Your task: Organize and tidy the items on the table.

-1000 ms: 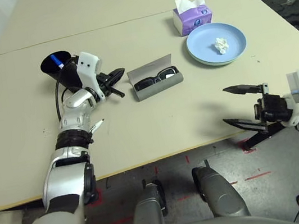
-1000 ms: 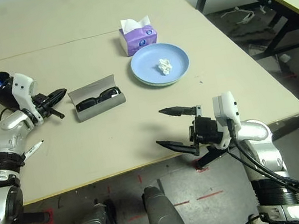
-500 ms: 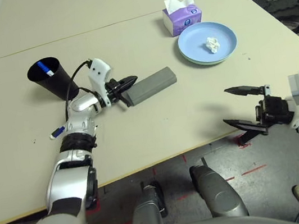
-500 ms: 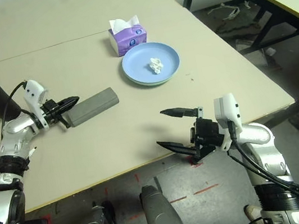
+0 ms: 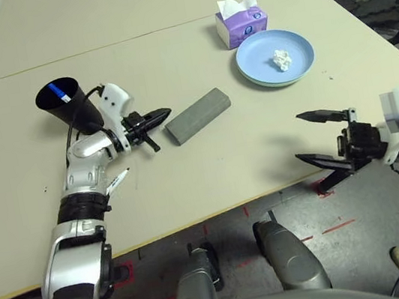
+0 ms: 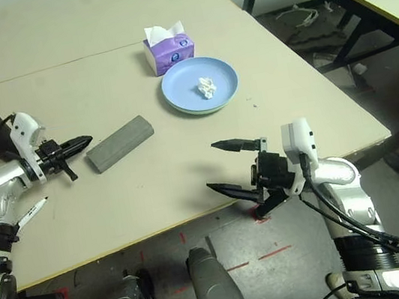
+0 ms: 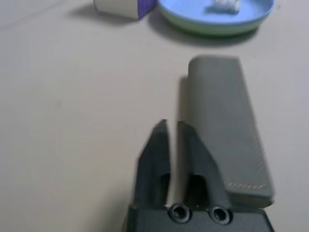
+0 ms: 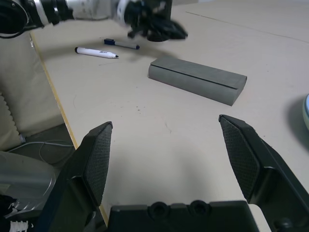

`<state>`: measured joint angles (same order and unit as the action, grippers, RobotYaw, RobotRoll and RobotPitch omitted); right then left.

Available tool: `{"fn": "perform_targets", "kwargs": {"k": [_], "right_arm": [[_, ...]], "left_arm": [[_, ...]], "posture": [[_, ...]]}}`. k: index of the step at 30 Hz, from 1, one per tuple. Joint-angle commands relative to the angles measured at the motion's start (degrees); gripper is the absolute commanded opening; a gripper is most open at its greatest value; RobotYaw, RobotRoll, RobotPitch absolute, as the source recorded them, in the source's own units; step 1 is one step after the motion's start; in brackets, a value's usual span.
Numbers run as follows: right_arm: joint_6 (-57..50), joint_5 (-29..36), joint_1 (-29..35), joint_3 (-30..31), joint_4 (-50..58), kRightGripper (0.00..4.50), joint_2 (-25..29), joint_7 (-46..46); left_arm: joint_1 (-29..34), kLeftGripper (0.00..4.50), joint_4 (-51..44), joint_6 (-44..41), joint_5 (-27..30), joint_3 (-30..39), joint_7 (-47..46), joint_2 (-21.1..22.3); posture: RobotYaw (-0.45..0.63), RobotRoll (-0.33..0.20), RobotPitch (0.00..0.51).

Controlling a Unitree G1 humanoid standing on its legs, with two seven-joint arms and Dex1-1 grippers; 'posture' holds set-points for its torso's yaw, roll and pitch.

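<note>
The grey glasses case (image 5: 198,115) lies closed on the table (image 5: 212,178), left of centre. My left gripper (image 5: 167,112) points at its near end from a short way off; its fingers (image 7: 157,140) stand a thin slit apart with nothing between them. A white marker (image 5: 117,181) lies beside my left forearm. A second blue-capped marker (image 5: 58,91) stands in a black cup (image 5: 67,106). The crumpled tissue (image 5: 280,60) sits on a light-blue plate (image 5: 254,65), which rests on a green one (image 7: 212,30). My right gripper (image 5: 298,137) hangs wide open just inside the table's front edge.
A purple tissue box (image 5: 240,23) stands just behind the plates. A seam line (image 5: 129,41) crosses the table at the back. The pale front edge (image 5: 196,222) runs between my arms. Floor with red tape marks (image 5: 333,228) lies below that edge.
The case, open a second ago, is now closed. My left gripper has drawn back from its end and its fingers have parted slightly. The camera has shifted; my right gripper has stayed put.
</note>
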<state>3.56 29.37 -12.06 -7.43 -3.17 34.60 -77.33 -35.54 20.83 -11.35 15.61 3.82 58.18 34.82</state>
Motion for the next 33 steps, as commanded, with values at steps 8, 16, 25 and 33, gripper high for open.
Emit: {"fn": "perform_targets", "kwargs": {"k": [8,16,25,33], "right_arm": [[0.68,-0.19,-1.90,2.21,-1.91,4.50,-0.52,-1.39],[-1.04,-0.17,-2.42,2.83,-0.91,4.50,-0.53,0.15],[-2.40,0.28,-2.72,3.14,1.46,4.50,-0.95,1.57],[-3.41,0.36,-1.78,2.75,2.86,4.50,-0.49,2.33]], "left_arm": [[10.42,4.34,-33.59,-43.41,9.35,-0.51,0.68,21.38],[17.46,4.46,-39.89,-54.84,11.93,-3.02,1.36,33.78],[19.11,4.46,-36.97,-51.13,6.32,-10.04,-4.53,31.13],[21.54,4.46,-33.98,-48.19,2.17,-12.14,-5.07,33.18]], "posture": [[-0.32,0.000,0.213],[-0.31,0.000,0.219],[-0.33,0.000,0.221],[-0.33,0.000,0.224]]}}
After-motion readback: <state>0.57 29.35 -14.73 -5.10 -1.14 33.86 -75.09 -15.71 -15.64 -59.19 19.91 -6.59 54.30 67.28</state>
